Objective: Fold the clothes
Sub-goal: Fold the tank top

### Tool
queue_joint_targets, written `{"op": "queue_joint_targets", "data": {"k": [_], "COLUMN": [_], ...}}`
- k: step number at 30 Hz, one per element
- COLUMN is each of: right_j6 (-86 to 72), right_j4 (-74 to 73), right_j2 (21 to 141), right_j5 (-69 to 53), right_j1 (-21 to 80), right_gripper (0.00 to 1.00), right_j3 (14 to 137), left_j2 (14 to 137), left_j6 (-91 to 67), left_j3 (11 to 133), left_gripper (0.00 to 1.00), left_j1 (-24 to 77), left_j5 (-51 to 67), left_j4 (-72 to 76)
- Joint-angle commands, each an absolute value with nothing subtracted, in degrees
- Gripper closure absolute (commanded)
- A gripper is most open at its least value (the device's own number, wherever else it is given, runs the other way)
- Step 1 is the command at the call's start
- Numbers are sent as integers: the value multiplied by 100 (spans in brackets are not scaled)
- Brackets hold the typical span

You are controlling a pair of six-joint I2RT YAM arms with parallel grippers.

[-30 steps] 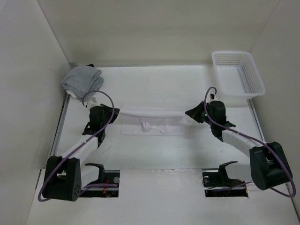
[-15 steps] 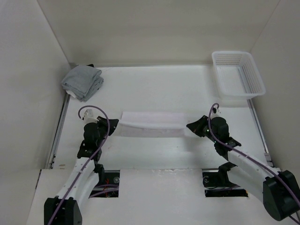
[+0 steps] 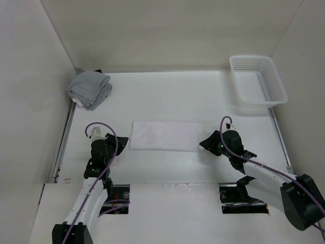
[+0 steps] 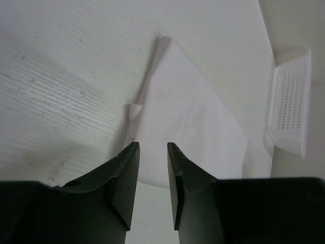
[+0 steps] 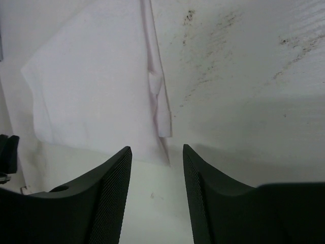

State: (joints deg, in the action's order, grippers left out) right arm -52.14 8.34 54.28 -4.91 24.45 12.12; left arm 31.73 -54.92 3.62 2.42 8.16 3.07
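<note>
The clothes (image 3: 163,135) are one white garment lying flat on the table as a long folded rectangle. My left gripper (image 3: 121,144) sits just off its left end, my right gripper (image 3: 203,143) just off its right end. In the left wrist view the left gripper (image 4: 152,150) is open with nothing between its fingers, and the cloth's (image 4: 188,119) corner lies just beyond the tips. The right wrist view shows the right gripper (image 5: 156,150) open wider, empty, with the cloth's (image 5: 94,89) edge and a small tab ahead of it.
A grey cloth bundle (image 3: 90,89) lies at the back left corner. A white plastic basket (image 3: 258,80) stands at the back right and also shows as the basket (image 4: 292,109) in the left wrist view. Walls enclose the table on three sides.
Both grippers carried the raised cloth edge toward the near side, laid it down over the rest, then opened and let go. The garment now lies flat.
</note>
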Motion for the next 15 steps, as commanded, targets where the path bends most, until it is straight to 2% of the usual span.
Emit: {"op": "queue_joint_targets", "data": {"k": [1, 5, 9, 12, 15], "right_j6": [-4940, -4834, -4921, -5272, -5563], "right_j4": [1352, 1976, 2556, 3153, 3655], "right_j2": [5940, 6940, 7891, 8401, 8359], "right_j5": [-518, -816, -1344, -1503, -1486], "right_j1": [2421, 2176, 2114, 2096, 1895], "right_gripper": [49, 48, 53, 65, 84], "right_j3": [1634, 1933, 2118, 2048, 1846], "left_j2": [3137, 3655, 4209, 4438, 4614], "left_j6": [-5581, -5669, -5739, -5766, -5766], "left_j3": [773, 940, 1019, 1081, 1177], "left_gripper": [74, 74, 74, 74, 74], "left_j1": [416, 1110, 1805, 2069, 2184], "left_j5": [809, 458, 71, -140, -176], "left_j4": [492, 1123, 1765, 2108, 2320]}}
